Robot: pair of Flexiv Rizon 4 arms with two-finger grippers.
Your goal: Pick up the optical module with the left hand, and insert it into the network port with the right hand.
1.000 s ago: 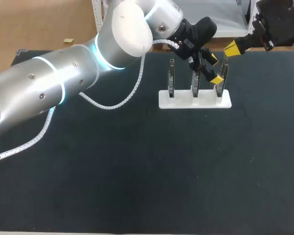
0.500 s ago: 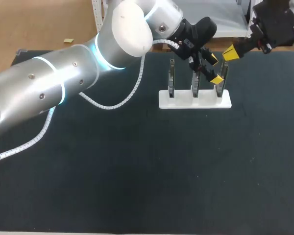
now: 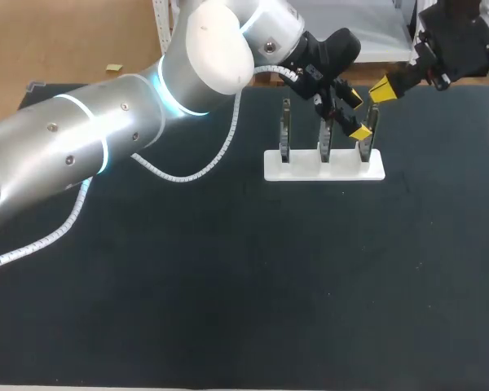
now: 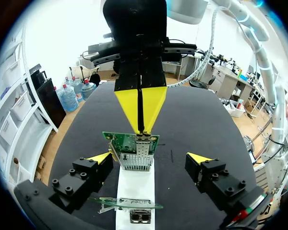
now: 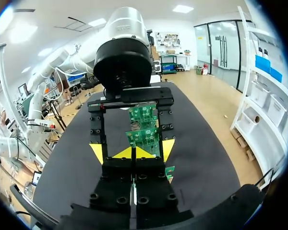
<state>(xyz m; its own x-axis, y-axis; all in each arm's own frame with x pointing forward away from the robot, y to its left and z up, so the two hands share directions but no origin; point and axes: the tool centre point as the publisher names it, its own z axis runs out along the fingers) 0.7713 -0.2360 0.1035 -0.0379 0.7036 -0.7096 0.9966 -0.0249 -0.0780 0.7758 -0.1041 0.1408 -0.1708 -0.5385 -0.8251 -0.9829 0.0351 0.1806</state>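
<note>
Left fingers (image 3: 358,115) stand spread wide astride the white rack (image 3: 301,167) on the dark surface (image 3: 228,285), gripping nothing. The rack's slots hold three upright circuit boards (image 3: 285,130). Above the rightmost board (image 4: 134,152), right fingers (image 3: 381,88) are pressed together, tips at its metal network port (image 4: 143,139). The optical module cannot be made out separately.

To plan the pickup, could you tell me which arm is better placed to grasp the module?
Likely left. The left gripper is open, fingers lined up either side of the optical module; the right gripper is shut, beyond it.
</note>
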